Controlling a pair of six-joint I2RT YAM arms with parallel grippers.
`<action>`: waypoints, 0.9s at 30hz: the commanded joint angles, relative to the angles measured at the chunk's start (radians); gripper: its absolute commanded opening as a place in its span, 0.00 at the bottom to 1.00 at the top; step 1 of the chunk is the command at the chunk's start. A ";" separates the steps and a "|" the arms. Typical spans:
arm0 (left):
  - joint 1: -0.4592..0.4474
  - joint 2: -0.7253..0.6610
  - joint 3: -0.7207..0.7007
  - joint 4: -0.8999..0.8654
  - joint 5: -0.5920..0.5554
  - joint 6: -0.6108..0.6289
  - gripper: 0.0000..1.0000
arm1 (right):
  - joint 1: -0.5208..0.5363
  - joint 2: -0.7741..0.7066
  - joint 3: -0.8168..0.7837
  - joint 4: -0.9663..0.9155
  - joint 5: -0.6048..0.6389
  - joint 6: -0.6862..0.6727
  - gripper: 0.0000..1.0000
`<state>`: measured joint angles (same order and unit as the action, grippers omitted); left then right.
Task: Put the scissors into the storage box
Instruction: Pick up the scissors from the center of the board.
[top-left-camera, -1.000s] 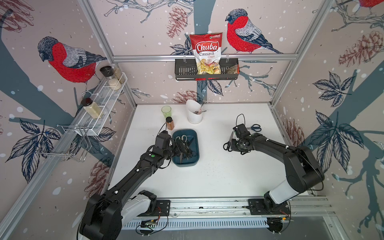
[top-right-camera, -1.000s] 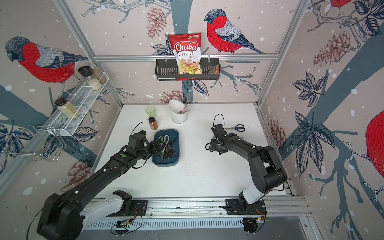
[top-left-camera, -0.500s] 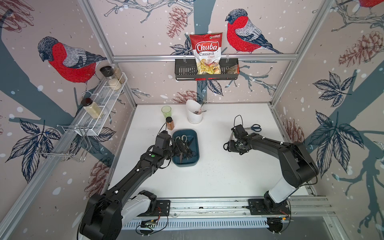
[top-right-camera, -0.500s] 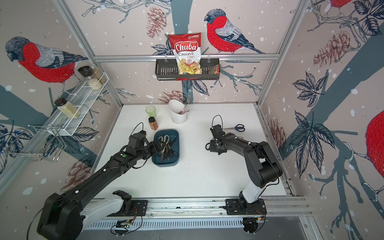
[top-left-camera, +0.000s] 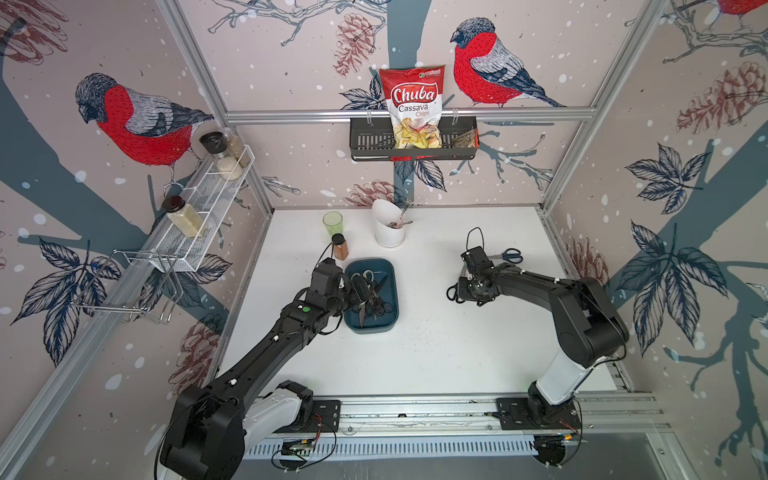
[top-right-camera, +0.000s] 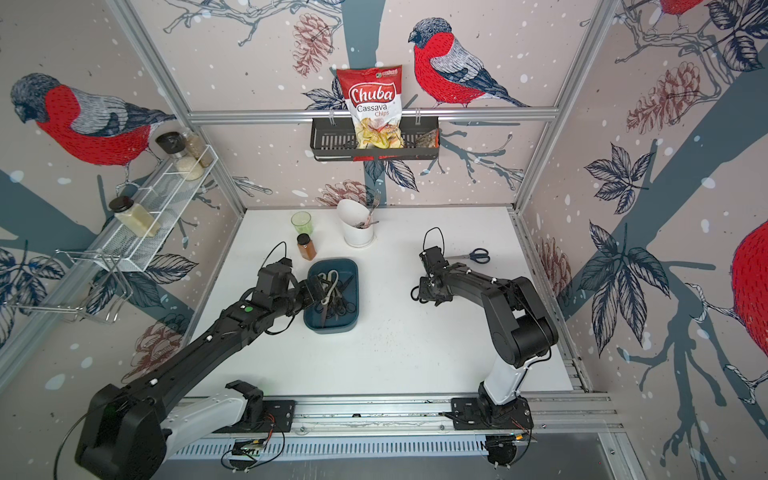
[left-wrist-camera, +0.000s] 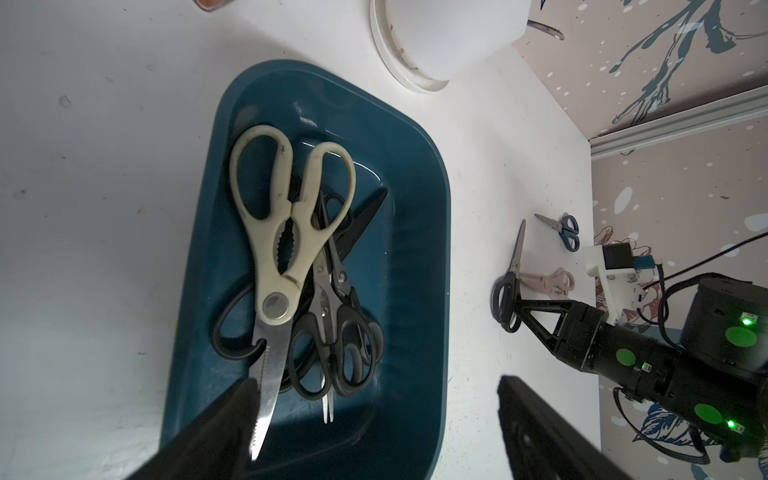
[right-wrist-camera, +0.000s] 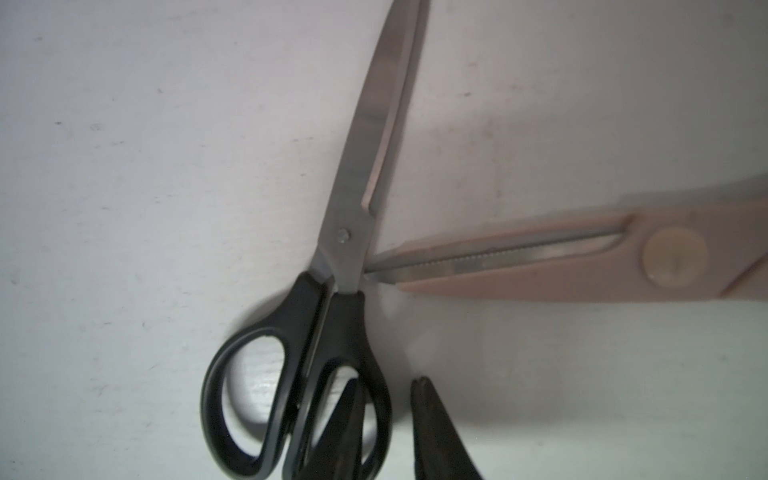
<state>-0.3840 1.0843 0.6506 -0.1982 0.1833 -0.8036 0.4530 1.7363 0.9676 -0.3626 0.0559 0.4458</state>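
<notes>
The teal storage box (top-left-camera: 391, 321) (top-right-camera: 332, 326) (left-wrist-camera: 399, 208) holds cream-handled shears (left-wrist-camera: 291, 232) (top-right-camera: 330, 277) on top of several black-handled scissors (left-wrist-camera: 336, 345). My left gripper (left-wrist-camera: 376, 381) (top-left-camera: 360, 287) (top-right-camera: 322, 287) hangs open over the box's left side, and the shears' blade tip lies beside one finger. Black scissors (right-wrist-camera: 345, 316) (top-left-camera: 453, 293) (top-right-camera: 415, 293) (left-wrist-camera: 505, 299) lie on the table right of the box. My right gripper (right-wrist-camera: 386, 379) (top-left-camera: 460, 291) has one finger inside a handle loop and one outside, still apart. Pinkish scissors (right-wrist-camera: 540, 278) (left-wrist-camera: 548, 282) touch them. Blue scissors (top-left-camera: 508, 255) (top-right-camera: 474, 255) (left-wrist-camera: 565, 228) lie farther back.
A white utensil cup (top-left-camera: 388, 230), a green cup (top-left-camera: 332, 222) and a spice jar (top-left-camera: 339, 248) stand behind the box. A black wall basket (top-left-camera: 365, 143) with a chips bag hangs on the back wall. A wire shelf (top-left-camera: 208, 208) sits on the left wall.
My right gripper's fingers have drawn closer together around the black scissors' handle loop, and that arm's elbow has shifted a little. The left arm has barely moved.
</notes>
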 joint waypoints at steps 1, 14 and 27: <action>-0.003 0.003 0.010 0.004 -0.007 0.020 0.93 | -0.002 0.017 0.000 -0.019 0.013 -0.008 0.25; -0.003 -0.006 0.009 -0.002 -0.020 0.024 0.93 | 0.003 0.048 -0.018 -0.015 0.025 -0.035 0.14; 0.000 -0.020 0.003 0.000 -0.068 0.013 0.95 | 0.027 0.019 0.003 -0.009 0.020 -0.081 0.00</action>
<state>-0.3840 1.0687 0.6567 -0.2131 0.1425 -0.7856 0.4690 1.7584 0.9699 -0.2989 0.1219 0.3885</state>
